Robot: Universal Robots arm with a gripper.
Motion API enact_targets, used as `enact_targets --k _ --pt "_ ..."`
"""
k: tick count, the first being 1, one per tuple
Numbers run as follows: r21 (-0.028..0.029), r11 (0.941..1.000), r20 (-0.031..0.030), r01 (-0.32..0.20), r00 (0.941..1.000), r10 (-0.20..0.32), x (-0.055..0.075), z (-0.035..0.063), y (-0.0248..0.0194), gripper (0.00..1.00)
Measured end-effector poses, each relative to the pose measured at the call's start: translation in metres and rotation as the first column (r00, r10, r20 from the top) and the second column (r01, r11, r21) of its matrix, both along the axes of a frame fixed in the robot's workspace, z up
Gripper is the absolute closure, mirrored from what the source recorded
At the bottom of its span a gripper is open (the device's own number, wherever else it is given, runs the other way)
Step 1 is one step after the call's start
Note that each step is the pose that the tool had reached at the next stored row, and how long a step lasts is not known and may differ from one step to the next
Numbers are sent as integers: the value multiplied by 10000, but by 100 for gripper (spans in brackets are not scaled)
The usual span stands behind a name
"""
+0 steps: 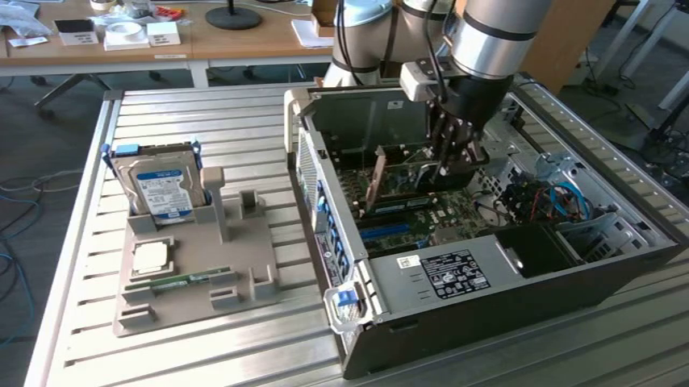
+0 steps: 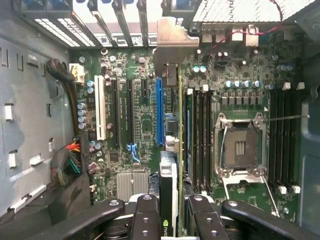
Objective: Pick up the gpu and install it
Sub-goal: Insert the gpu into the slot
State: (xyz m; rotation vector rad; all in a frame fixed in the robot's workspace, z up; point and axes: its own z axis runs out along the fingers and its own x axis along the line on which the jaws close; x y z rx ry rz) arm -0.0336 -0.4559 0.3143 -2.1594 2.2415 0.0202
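This is looking like a robotics lab or test workshop. A robot arm [image 1: 490, 32] is reaching into an open computer case [image 1: 538, 282], its gripper [image 2: 172, 212] holding a graphics card [image 2: 168, 185] over the circuit board [image 2: 135, 125]. The case is sitting on a slotted metal table [image 1: 215, 347], where a grey holder [image 1: 199, 278] is keeping a hard drive [image 1: 161, 189] and other parts in set places. Behind, a wooden desk [image 1: 258, 44] is carrying small boxes [image 1: 127, 34], and loose cables [image 1: 16, 193] are lying on the floor.
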Motion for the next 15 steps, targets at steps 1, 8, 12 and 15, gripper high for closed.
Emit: enact_targets --k 1,8,12,15 --pt "-1 10000 0 -30 10000 30 -8 -16 -2 73" --pt "1 9996 1 -290 9996 290 -27 -87 -47 73" --pt "0 9992 0 -405 9992 405 -41 -128 -47 73" --pt "0 9990 0 -451 9990 451 -58 -161 -47 73"
